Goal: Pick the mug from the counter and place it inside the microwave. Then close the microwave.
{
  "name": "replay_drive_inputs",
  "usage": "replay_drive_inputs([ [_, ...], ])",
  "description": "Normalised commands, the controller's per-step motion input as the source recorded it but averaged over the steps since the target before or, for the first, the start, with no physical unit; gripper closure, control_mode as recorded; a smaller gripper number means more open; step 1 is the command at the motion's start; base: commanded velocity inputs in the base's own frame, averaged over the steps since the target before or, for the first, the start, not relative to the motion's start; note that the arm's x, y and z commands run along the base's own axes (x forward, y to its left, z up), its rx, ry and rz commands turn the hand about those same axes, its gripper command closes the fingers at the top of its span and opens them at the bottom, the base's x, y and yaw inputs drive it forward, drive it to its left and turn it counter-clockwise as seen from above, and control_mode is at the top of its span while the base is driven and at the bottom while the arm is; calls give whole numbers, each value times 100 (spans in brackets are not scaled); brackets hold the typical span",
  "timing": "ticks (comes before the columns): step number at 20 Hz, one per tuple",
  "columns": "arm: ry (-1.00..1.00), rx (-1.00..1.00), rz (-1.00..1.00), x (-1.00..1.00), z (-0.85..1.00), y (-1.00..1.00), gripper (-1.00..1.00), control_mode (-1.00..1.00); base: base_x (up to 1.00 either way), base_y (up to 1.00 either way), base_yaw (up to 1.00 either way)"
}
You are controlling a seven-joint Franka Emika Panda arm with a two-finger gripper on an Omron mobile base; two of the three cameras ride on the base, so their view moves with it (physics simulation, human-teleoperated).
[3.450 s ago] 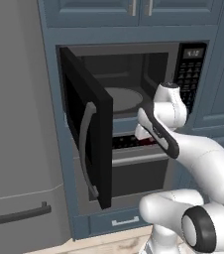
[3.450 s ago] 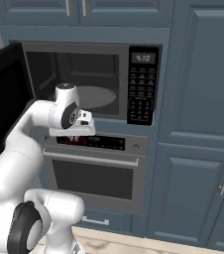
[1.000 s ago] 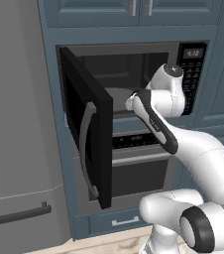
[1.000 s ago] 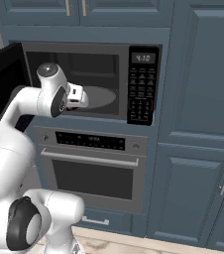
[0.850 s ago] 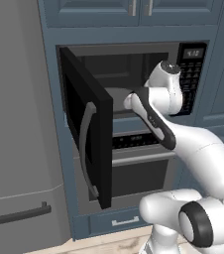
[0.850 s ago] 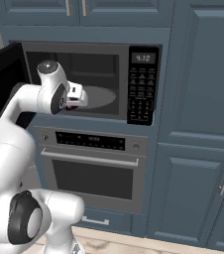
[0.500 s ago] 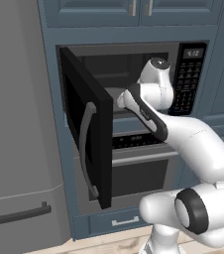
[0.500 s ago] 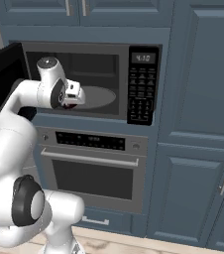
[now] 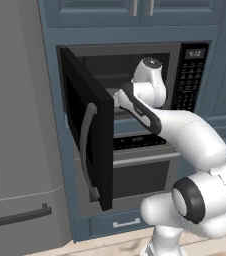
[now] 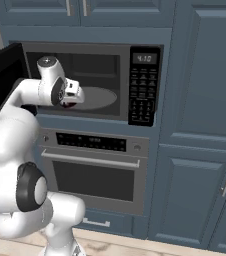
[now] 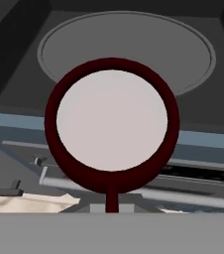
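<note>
The microwave [image 10: 92,82] stands with its door [image 9: 87,130] swung wide, the oven [image 10: 92,165] directly below it. At the microwave's mouth, just in front of its turntable [image 11: 129,47], the gripper [image 10: 70,102] is clamped on the mug [image 11: 112,124], held off the cavity floor.

Grey round turntable plate [image 10: 97,97] flat on the open microwave's [image 10: 92,82] dark cavity floor.

From the hand camera you see the mug [image 11: 112,123] mouth-on, its outer wall and base hidden. Its rim covers the front of the microwave's turntable [image 11: 193,44]. In the right base view, the pincer [image 10: 71,103] fingertips are too small to tell apart.
</note>
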Motion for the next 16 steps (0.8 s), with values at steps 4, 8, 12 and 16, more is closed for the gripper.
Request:
replay_drive_inputs([
  [4, 0, 0, -2, 30, -15, 0, 100, -100, 0, 0, 0],
  [8, 0, 0, -1, 20, -19, 0, 100, -100, 0, 0, 0],
  [12, 0, 0, 0, 22, -13, 0, 100, -100, 0, 0, 0],
  [16, 0, 0, 0, 27, 0, 0, 100, -100, 0, 0, 0],
])
